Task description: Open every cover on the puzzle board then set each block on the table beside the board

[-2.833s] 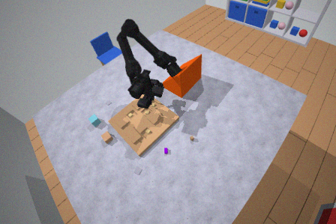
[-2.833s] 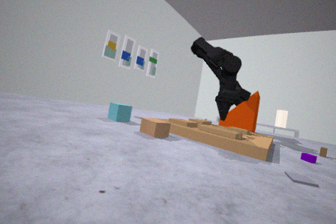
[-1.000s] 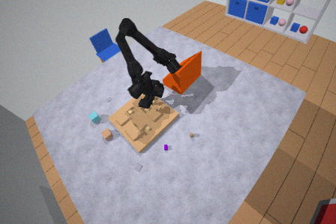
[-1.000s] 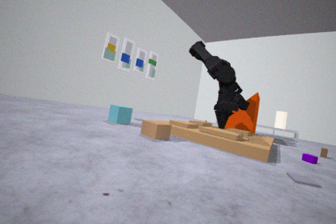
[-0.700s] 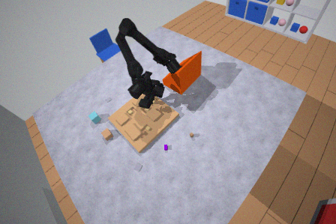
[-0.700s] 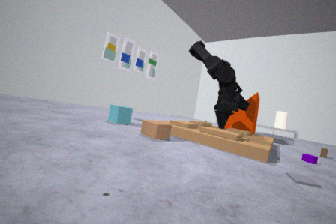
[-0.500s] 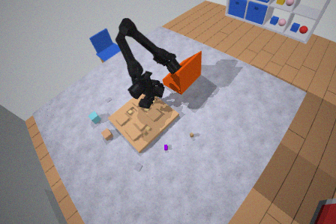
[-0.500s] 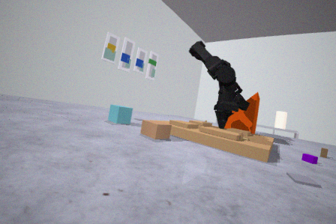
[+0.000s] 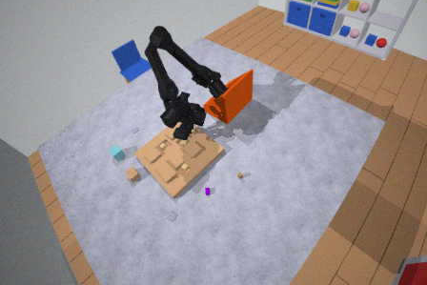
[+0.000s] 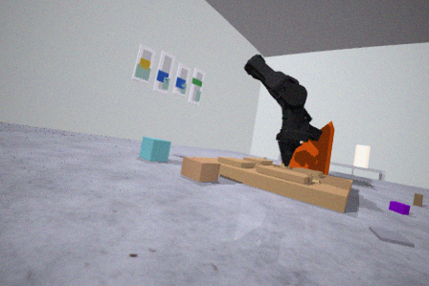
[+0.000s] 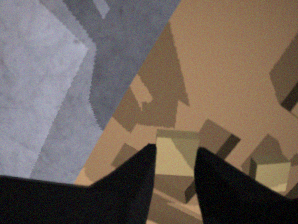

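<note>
Block-extraction step. The end effector (image 11: 175, 160) stands low over the far corner of the puzzle board (image 9: 178, 162), its fingers narrowed onto a pale block (image 11: 173, 155) seated in its well — gripped, apparently not yet raised. The next move likely calls for a straight lift, then carrying the block clear of the board onto the rug (image 9: 286, 179).

High overhead, floor-level side, wrist close-up

Black arm (image 10: 287, 108) bent over wooden puzzle board (image 10: 306, 187), teal cube (image 10: 155, 149), tan block (image 10: 201, 168)
</note>
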`<state>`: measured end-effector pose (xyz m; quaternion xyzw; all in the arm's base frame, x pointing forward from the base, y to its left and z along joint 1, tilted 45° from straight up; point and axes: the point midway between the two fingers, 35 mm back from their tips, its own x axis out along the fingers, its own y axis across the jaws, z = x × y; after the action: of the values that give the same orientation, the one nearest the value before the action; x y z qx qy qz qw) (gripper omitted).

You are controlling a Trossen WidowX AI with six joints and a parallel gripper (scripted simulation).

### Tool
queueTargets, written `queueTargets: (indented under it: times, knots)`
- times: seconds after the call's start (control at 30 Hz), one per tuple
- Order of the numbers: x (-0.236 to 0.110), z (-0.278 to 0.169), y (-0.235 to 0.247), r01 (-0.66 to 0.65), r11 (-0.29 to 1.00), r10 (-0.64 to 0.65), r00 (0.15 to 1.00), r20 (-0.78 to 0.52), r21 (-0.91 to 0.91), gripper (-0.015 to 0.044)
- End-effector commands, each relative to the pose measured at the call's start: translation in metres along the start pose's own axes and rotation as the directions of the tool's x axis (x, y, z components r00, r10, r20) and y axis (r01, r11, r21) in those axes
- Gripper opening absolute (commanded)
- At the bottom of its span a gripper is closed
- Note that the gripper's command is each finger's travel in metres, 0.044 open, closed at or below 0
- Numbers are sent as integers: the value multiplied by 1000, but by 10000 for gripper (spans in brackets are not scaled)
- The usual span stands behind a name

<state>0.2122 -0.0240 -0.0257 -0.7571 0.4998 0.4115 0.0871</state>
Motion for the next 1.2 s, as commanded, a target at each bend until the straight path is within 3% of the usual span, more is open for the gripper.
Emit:
queueTargets:
  times: [0.0, 1.17]
  knots:
    - [-6, -1, -3, 9, 1000, -9, 1000, 5, 10, 80]
    - [-62, -1, -3, 7, 1000, -7, 1000, 3, 7, 80]
